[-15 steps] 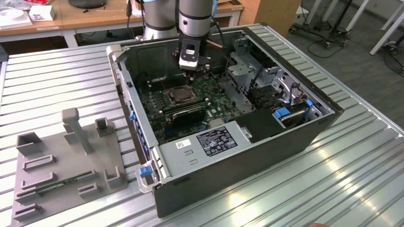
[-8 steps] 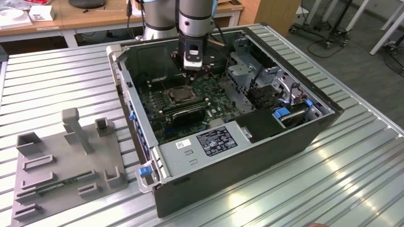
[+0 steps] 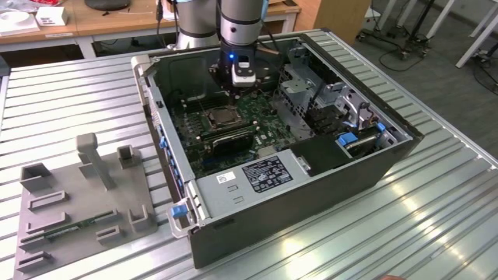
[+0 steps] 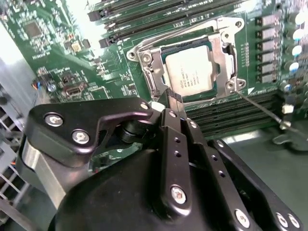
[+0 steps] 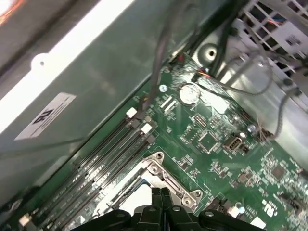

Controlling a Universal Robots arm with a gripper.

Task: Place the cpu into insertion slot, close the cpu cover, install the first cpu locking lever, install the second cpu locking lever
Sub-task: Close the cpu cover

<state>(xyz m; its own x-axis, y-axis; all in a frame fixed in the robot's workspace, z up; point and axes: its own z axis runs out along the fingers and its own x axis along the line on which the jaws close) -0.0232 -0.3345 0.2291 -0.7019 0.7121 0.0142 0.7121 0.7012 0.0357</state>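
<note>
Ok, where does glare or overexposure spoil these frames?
Exterior view: streaks of glare on the slatted table; inside the case it is darker. Second wrist view: a blown-out white patch beyond the circuit board; the cpu is bright, not washed out. First wrist view: the case's edge washes out white.

Exterior view high; both wrist views near insertion slot (image 4: 147, 72) (image 5: 166, 178).

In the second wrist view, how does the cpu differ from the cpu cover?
The cpu is a solid pale-grey square with print on top; the cpu cover is a shinier silver frame with a square cut-out. The cpu is smaller and sits inside that cut-out; the cpu cover surrounds it. Both look metallic and square, and both lie flat.
</note>
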